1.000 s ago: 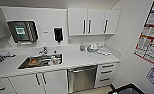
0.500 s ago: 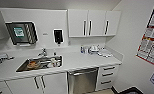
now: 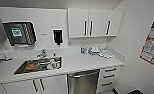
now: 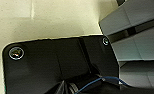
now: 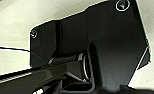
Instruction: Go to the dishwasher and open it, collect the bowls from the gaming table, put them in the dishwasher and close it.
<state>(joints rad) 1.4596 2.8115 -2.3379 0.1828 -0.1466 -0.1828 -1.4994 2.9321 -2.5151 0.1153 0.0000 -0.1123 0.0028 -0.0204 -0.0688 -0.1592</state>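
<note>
We see a white worktop (image 3: pixel 75 63) with a sunken steel sink (image 3: pixel 38 65) holding dishes. Near its back corner stand a small bottle (image 3: pixel 82 50) and pale crockery (image 3: pixel 95 50) beside flat cloths (image 3: pixel 106 54).

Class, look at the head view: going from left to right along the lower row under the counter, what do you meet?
White cabinet doors → dishwasher → stack of drawers.

A steel sink (image 3: pixel 39 65) held dishes in the white counter (image 3: pixel 78 62), beneath wall cabinets (image 3: pixel 94 22) and a towel dispenser (image 3: pixel 19 33).
</note>
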